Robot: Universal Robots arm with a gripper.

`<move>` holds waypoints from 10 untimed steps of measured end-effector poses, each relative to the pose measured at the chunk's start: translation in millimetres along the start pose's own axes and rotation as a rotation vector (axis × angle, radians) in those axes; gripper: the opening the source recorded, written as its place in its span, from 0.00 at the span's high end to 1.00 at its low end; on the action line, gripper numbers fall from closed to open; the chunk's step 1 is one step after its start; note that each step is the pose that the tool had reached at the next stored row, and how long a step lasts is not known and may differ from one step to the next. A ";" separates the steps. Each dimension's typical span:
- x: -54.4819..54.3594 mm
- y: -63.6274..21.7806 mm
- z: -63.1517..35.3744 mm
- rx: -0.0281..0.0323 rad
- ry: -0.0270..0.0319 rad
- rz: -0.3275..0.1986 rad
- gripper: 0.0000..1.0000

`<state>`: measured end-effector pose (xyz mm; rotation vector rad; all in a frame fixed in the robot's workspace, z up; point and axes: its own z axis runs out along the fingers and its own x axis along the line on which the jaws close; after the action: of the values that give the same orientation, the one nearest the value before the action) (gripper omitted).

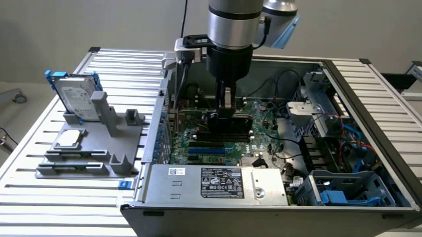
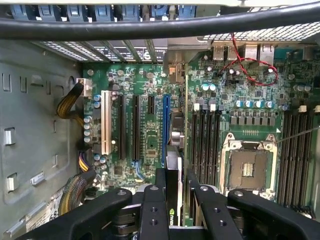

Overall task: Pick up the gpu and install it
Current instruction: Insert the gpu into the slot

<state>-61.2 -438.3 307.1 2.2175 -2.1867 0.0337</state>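
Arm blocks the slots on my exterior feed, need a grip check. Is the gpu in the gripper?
Observer: Yes. In the wrist view the gpu sits edge-on between the fingers of the gripper, which is closed on it.
Operator: Where is it over the board?
Observer: Its edge runs roughly in line with the blue slot. I cannot tell whether it is seated.
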 end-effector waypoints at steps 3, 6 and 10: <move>0.1 0.2 0.7 -0.0001 0.0047 0.000 0.73; 0.1 1.4 2.9 -0.0001 0.0076 0.000 0.73; 1.5 2.6 6.8 -0.0013 0.0094 0.000 0.73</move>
<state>-63.8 -440.0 300.3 2.2121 -2.1814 0.0426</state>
